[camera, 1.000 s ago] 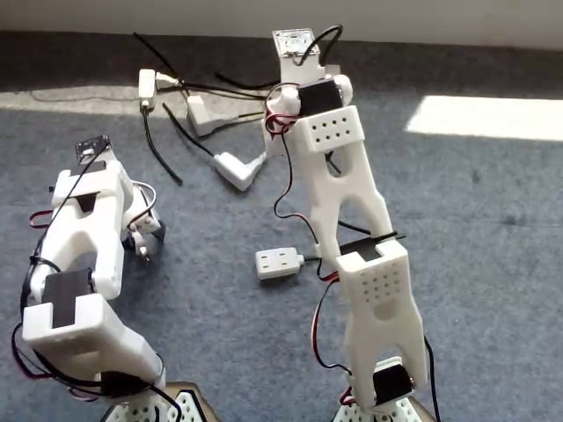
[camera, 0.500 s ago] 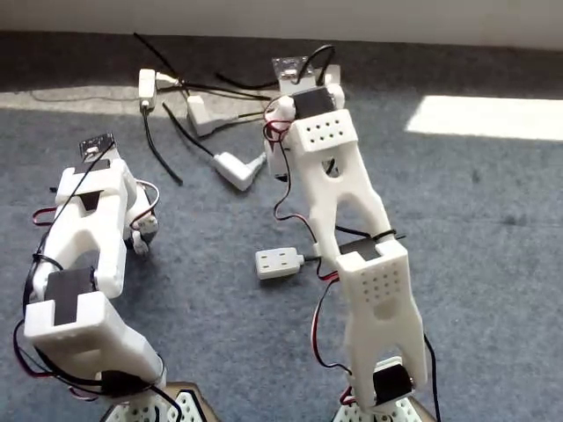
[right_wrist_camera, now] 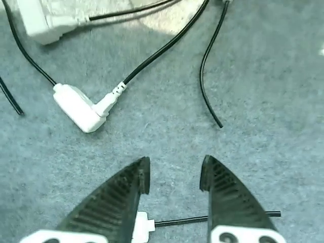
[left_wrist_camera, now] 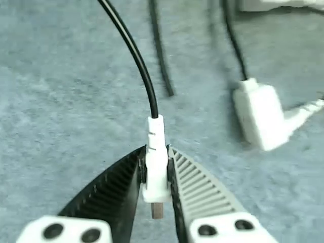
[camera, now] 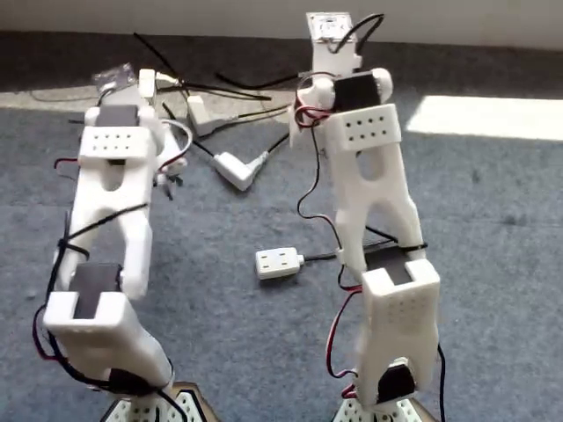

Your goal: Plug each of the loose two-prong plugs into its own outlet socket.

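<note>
Between the fingers of the left tool: a slim white two-prong plug, pinched tight across its flat sides. Looks held that way to stop the body twisting when pushed into a socket. Hangs clear of the grey carpeted surface, with a black cord trailing off beyond the fingertips. Shows a small metal prong, apparently, at the end nearer the wrist, so probably needs turning round before insertion. Appears narrow, hard and smooth; could slip if squeezed off-centre.

Beyond that tool and off to one side: a white outlet block, flat on the surface, a plug already in it, a cord on each. Same white outlet block ahead of the right tool, well apart from its tips. Stands part open, holds nothing, hovers over bare surface. Back behind both tools, toward the arm bases: another white outlet block, sockets facing up, nothing plugged in, presumably lying there as the target.
</note>
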Controlling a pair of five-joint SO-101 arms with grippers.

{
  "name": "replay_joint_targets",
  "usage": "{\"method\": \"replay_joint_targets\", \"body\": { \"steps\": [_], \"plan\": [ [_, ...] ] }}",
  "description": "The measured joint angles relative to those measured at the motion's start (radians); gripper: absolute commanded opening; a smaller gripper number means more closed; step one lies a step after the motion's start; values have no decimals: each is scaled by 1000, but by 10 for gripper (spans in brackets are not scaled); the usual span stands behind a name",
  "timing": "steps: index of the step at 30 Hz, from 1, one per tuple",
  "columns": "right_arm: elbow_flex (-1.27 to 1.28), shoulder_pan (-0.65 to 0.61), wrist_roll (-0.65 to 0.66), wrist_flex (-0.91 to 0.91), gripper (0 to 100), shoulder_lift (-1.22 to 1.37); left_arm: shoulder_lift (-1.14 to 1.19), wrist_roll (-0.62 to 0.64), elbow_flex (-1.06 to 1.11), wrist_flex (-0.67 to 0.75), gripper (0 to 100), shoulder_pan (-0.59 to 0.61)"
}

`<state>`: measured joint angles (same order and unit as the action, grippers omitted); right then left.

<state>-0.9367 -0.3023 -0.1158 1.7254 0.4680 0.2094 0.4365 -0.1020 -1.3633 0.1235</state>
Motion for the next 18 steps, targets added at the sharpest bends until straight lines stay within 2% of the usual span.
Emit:
{"method": "replay_joint_targets", "body": {
  "steps": [6, 9, 13, 18],
  "plan": [
    [0, 166, 0, 0, 170, -72, 0, 34, -221, -26, 6, -238],
    [0, 264, 0, 0, 170, -91, 0, 66, -290, -25, 5, -315],
    [0, 338, 0, 0, 170, -92, 0, 163, -308, 21, 5, -382],
    [0, 394, 0, 0, 170, -92, -94, 180, -270, 60, 5, -473]
  ]
}}
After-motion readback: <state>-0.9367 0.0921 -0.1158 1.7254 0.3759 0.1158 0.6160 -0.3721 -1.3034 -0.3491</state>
